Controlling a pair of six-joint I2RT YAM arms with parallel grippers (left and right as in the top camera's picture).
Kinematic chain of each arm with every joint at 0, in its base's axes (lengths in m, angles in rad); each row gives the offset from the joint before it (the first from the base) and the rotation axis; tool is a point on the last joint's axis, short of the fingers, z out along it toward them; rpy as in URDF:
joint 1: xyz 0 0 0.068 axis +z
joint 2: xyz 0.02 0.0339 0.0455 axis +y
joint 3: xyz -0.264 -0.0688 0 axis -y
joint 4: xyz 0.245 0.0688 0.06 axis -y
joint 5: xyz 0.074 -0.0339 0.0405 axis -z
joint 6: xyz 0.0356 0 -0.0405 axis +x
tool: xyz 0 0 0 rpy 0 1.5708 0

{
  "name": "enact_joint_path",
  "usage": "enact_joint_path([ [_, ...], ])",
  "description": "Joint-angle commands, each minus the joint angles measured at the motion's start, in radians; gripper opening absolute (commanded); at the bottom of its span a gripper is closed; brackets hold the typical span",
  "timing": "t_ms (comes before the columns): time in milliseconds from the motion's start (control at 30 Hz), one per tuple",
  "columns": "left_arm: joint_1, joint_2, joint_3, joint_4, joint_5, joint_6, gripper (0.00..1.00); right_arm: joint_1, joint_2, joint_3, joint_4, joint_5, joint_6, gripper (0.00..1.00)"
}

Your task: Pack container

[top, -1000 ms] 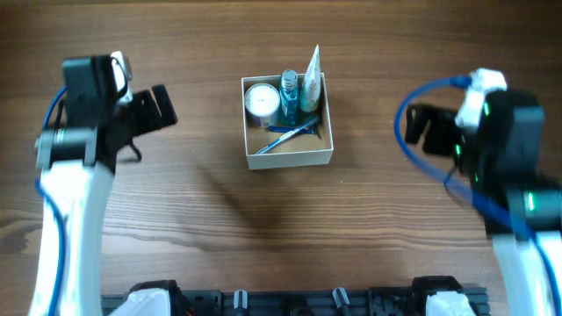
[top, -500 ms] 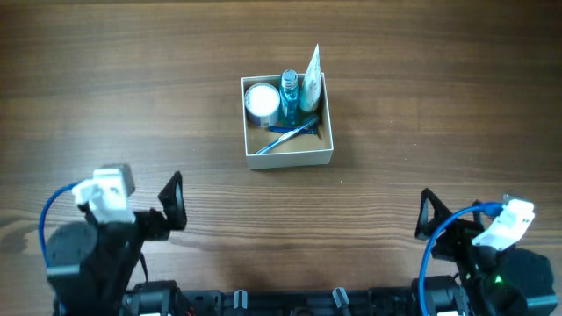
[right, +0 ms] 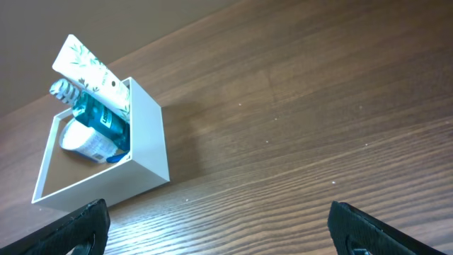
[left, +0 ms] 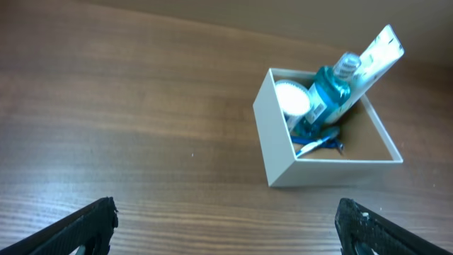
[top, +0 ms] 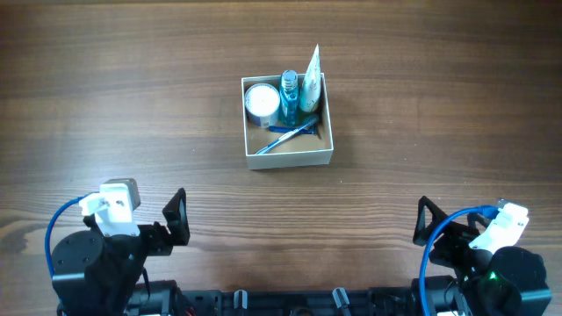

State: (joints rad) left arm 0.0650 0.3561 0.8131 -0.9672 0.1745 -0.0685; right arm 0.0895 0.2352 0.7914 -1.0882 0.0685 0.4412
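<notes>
The container (top: 290, 158), a square white-walled box with a tan inside, sits at the table's middle back. In it stand a round white-lidded jar (top: 261, 101), a blue bottle (top: 290, 95) and a white tube (top: 311, 75); a blue razor (top: 290, 134) lies on its floor. It also shows in the left wrist view (left: 283, 159) and the right wrist view (right: 145, 142). My left gripper (top: 178, 219) is open and empty at the front left, far from the box. My right gripper (top: 428, 224) is open and empty at the front right.
The wooden table (top: 132, 105) shows no other loose objects. The arm bases sit along the front edge (top: 290, 303).
Both arms have pulled back from beside the box to the table's front edge and come to rest there. The box and its contents have not moved.
</notes>
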Motion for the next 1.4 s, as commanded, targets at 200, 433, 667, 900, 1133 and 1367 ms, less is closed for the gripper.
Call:
enact_joint_path([
  [200, 0.003, -0.006, -0.005, -0.06, 0.019, 0.009, 1.0, 0.006, -0.054, -0.035, 0.05, 0.023, -0.061, 1.0],
  [433, 0.003, -0.006, -0.005, -0.06, 0.019, 0.009, 1.0, 0.001, -0.225, -0.312, 0.403, -0.116, -0.341, 1.0],
  [667, 0.003, -0.006, -0.005, -0.06, 0.019, 0.009, 1.0, 0.001, -0.232, -0.556, 0.9, -0.121, -0.552, 1.0],
  [900, 0.003, -0.006, -0.005, -0.06, 0.019, 0.009, 1.0, 0.001, -0.233, -0.785, 1.158, -0.156, -0.619, 1.0],
  [1133, 0.003, -0.006, -0.005, -0.06, 0.019, 0.009, 1.0, 0.001, -0.232, -0.786, 1.091, -0.148, -0.625, 1.0],
  [1367, 0.003, -0.006, -0.005, -0.06, 0.019, 0.009, 1.0, 0.001, -0.228, -0.786, 1.091, -0.148, -0.624, 1.0],
])
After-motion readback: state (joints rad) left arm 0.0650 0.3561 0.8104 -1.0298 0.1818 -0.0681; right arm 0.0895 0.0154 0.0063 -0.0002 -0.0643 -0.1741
